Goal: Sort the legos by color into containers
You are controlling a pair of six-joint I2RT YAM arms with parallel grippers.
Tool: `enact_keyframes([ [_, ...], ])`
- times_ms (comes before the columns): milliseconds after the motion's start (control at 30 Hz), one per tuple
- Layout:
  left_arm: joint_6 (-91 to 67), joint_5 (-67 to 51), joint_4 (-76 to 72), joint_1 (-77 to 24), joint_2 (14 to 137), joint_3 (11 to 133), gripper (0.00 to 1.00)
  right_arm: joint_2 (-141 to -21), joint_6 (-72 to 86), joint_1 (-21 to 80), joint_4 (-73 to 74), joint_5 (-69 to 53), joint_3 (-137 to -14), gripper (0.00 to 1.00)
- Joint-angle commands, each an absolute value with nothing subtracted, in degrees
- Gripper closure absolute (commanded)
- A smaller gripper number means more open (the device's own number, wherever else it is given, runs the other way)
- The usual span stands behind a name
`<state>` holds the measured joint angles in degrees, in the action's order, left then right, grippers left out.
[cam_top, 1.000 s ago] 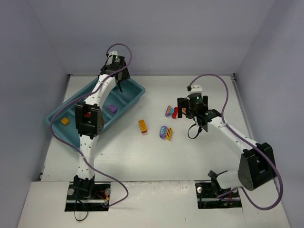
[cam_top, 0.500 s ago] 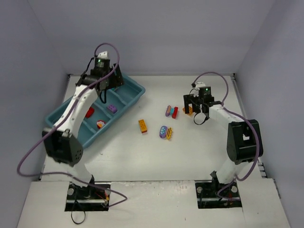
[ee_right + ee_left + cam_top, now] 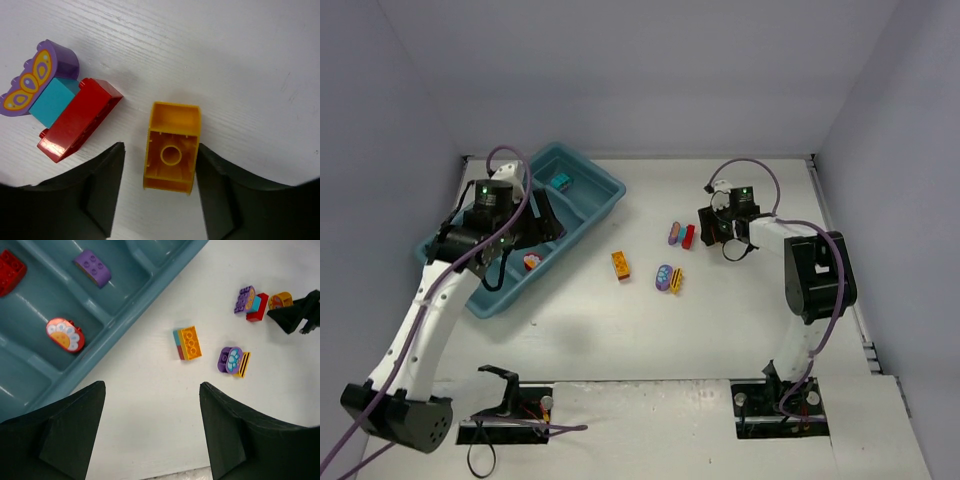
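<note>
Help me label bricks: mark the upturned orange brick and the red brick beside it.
upturned orange brick (image 3: pixel 171 155): right wrist view, hollow underside.
red brick (image 3: pixel 80 121): right wrist view, middle of its broad face.

My left arm (image 3: pixel 428 322) has swung away from the far end of the tray (image 3: pixel 603 207) and now reaches in from the near left corner. The left gripper (image 3: pixel 151 386) has pulled back along the tray, fingers spread wide. With it out of the way, a teal brick (image 3: pixel 560 181) shows in the far compartment (image 3: pixel 546 164). My right arm (image 3: pixel 815 272) has folded up tighter, and the right gripper (image 3: pixel 160 150) has shifted over the orange brick (image 3: pixel 171 152), straddling it with a gap.
</note>
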<state>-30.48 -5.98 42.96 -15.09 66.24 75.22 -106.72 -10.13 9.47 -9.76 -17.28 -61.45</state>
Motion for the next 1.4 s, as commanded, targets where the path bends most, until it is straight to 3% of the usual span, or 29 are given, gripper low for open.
enact_keyframes([
  [0, -30.7, -7.9, 44.1, -15.5, 62.1, 74.3, 0.31, -104.0, -10.8, 10.4, -13.3, -20.0, -63.0, 0.5],
  [33, -31.0, -8.3, 44.2, -15.5, 61.1, 73.9, 0.31, -103.1, -10.8, 11.4, -13.6, -19.3, -62.0, 0.66],
  [100, -31.5, -10.0, 44.2, -15.5, 60.8, 74.1, 0.31, -99.8, -11.3, 13.2, -13.8, -18.1, -61.0, 0.83],
  [133, -32.3, -10.8, 44.4, -15.5, 61.0, 74.5, 0.31, -98.4, -11.7, 15.4, -13.9, -16.6, -60.1, 0.96],
  [167, -32.8, -12.6, 44.8, -15.5, 61.1, 75.8, 0.31, -96.9, -11.9, 16.9, -13.8, -16.1, -59.8, 0.99],
  [500, -39.9, -28.1, 40.7, -16.9, 66.4, 82.3, 0.3, -77.8, -12.2, 37.2, -12.2, -18.2, -59.5, 0.97],
  [533, -40.5, -28.4, 39.8, -18.5, 66.7, 82.6, 0.26, -77.1, -12.2, 38.7, -11.7, -18.3, -60.0, 0.97],
  [700, -40.7, -28.2, 38.5, -25.2, 69.8, 85.2, 0.25, -74.4, -12.4, 47.3, -10.2, -19.2, -63.1, 0.96],
  [1167, -36.4, -28.4, 44.6, -28.7, 74.2, 85.8, 0.27, -73.5, -13.4, 50.4, -10.6, -21.9, -65.8, 0.93],
  [1367, -35.9, -29.8, 42.6, -28.8, 74.6, 84.4, 0.38, -74.0, -13.7, 50.4, -11.0, -23.0, -66.3, 0.93],
])
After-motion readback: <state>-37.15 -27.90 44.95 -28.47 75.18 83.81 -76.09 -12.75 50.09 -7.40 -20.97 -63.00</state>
